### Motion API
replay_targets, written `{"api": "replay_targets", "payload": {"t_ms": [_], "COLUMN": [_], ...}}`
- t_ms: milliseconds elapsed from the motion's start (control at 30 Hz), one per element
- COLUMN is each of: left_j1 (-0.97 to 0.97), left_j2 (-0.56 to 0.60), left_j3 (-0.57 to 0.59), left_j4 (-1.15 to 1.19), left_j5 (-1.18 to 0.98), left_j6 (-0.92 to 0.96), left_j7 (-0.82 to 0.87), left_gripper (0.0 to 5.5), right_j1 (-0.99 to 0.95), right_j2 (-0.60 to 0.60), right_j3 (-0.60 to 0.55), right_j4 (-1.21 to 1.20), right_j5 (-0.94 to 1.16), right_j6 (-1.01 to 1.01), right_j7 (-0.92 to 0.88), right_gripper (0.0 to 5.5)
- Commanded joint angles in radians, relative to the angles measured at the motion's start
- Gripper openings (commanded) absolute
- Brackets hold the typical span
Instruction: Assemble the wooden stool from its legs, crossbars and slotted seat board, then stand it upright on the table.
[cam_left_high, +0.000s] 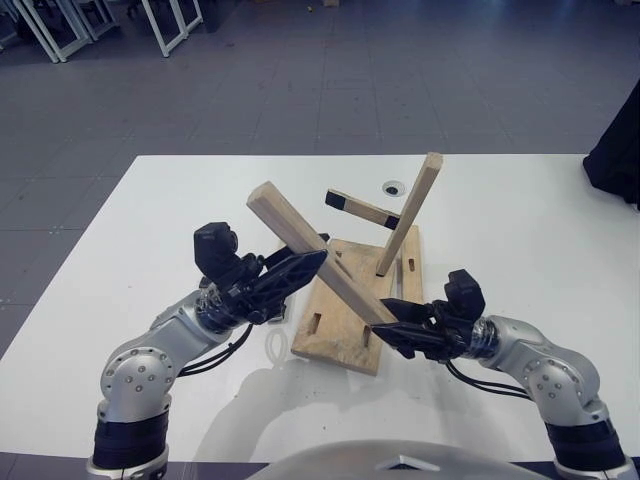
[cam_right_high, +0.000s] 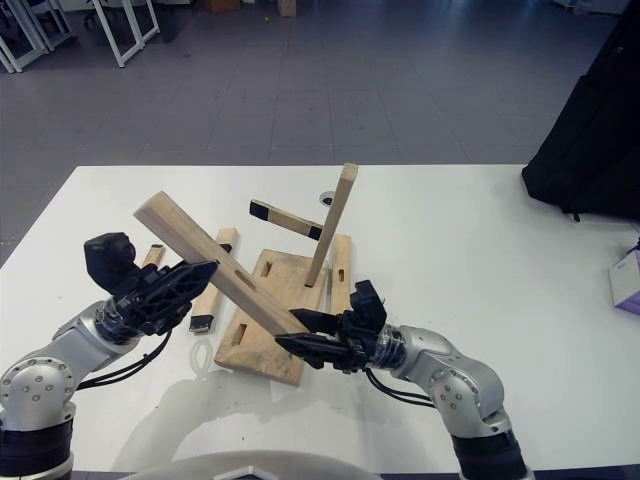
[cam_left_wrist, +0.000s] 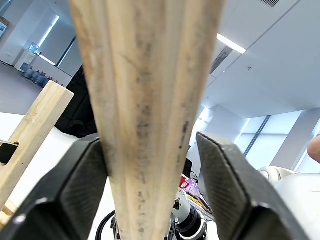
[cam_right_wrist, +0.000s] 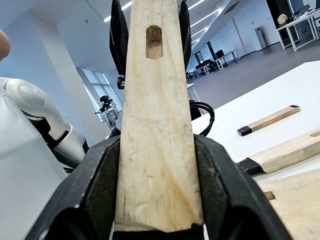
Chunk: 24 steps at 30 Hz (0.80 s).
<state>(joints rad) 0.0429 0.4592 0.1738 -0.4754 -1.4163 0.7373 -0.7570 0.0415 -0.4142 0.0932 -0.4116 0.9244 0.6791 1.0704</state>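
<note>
Left eye view: second stool leg (cam_left_high: 318, 252) is held slanted over the seat board (cam_left_high: 345, 340). Its lower end is held above the board, clear of it.

- Left gripper (cam_left_high: 305, 272) is not yet closed on the leg's mid-length, with a finger on each side of the wood in the left wrist view.
- Right gripper (cam_left_high: 385, 336) is closed tight on the lower end. The leg's mortise hole (cam_right_wrist: 154, 41) faces the right wrist camera.
- Seat board lies flat on the white table (cam_left_high: 180, 200), with nothing holding it down.
- First leg (cam_left_high: 412, 210) stands in a far slot, leaning. A black-tipped crossbar (cam_left_high: 362, 208) juts from it toward the held leg.
- Two spare sticks (cam_right_high: 226, 240) (cam_right_high: 205, 312) lie left of the board.

Risks, as judged:
- Two grips on one rigid piece once the left closes: any mismatch in arm paths would twist the leg in the pads or make it slip.
- If the lower end misses its slot, the push goes into the loose board. The board would slide and the leaning leg would likely topple.
- Swinging the leg upright could knock the crossbar aside if its tip does not line up with the mortise.
</note>
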Motion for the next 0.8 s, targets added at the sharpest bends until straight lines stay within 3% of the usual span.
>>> {"api": "replay_targets", "payload": {"t_ms": [33, 100, 333, 367, 533, 633, 800], "left_j1": [-0.005, -0.006, -0.028, -0.044, -0.106, -0.123, -0.105], "left_j2": [0.013, 0.017, -0.002, -0.016, -0.006, 0.020, 0.054], "left_j3": [0.005, 0.005, 0.012, 0.020, 0.105, 0.162, 0.212], "left_j4": [-0.006, -0.004, 0.031, 0.045, 0.100, 0.117, 0.100], "left_j5": [0.013, 0.020, 0.106, 0.139, 0.164, 0.165, 0.193], "left_j6": [0.002, 0.003, -0.044, -0.074, -0.119, -0.128, -0.139], "left_j7": [-0.018, -0.024, -0.015, 0.000, 0.045, 0.049, 0.046], "left_gripper": [2.31, 2.08, 2.07, 2.06, 2.03, 2.02, 2.02], "right_j1": [-0.021, -0.025, -0.044, -0.058, -0.097, -0.099, -0.171], "right_j2": [-0.009, -0.008, -0.001, -0.004, -0.039, -0.063, -0.046], "right_j3": [0.001, 0.001, 0.005, 0.007, 0.002, 0.033, 0.150], "right_j4": [0.005, 0.005, 0.018, 0.027, 0.026, 0.041, 0.093], "right_j5": [-0.011, -0.011, -0.047, -0.049, -0.049, -0.151, -0.486], "right_j6": [-0.008, -0.006, -0.002, 0.025, 0.077, 0.041, -0.119], "right_j7": [-0.009, -0.011, -0.065, -0.087, -0.128, -0.171, -0.337], "right_gripper": [2.02, 2.02, 2.02, 2.41, 3.24, 3.91, 3.95]}}
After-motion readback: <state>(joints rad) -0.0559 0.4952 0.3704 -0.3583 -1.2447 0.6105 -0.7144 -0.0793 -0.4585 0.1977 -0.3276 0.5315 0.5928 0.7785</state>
